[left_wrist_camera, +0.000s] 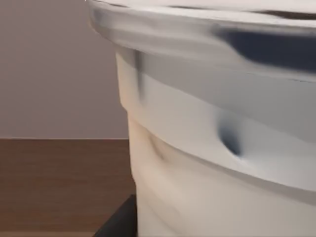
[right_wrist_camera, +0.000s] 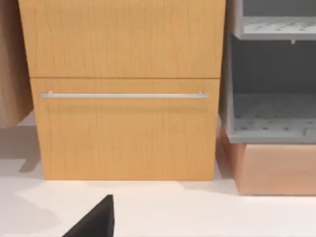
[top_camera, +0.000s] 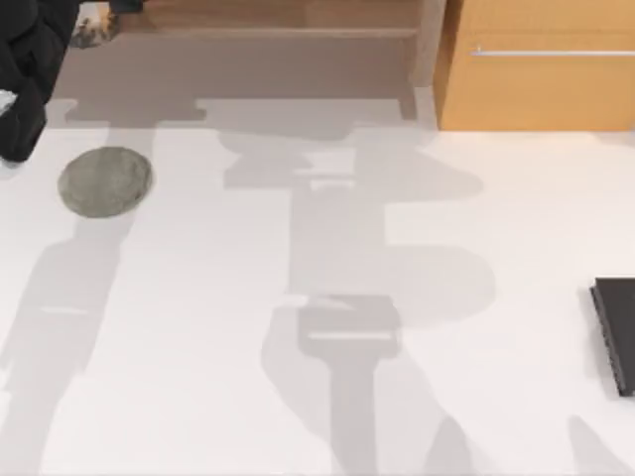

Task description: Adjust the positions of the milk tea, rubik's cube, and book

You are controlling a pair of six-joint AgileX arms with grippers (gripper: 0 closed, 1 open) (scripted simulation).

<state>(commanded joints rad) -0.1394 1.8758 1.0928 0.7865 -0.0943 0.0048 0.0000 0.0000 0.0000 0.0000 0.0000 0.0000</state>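
The milk tea [left_wrist_camera: 212,148] is very close in the left wrist view, with its white lid rim above pale cream sides. In the top view a small part of the milk tea [top_camera: 94,28] shows at the far left back corner, beyond the table's back edge. It sits against my black left gripper [top_camera: 71,35], which is shut on it and holds it off the table. The rubik's cube is out of view, and the book shows at the right edge of the top view.
A flat grey round disc [top_camera: 104,181] lies on the white table [top_camera: 317,397] at the back left. The book, a black flat slab [top_camera: 617,335], lies at the right edge. A wooden drawer cabinet [top_camera: 536,64] stands at the back right.
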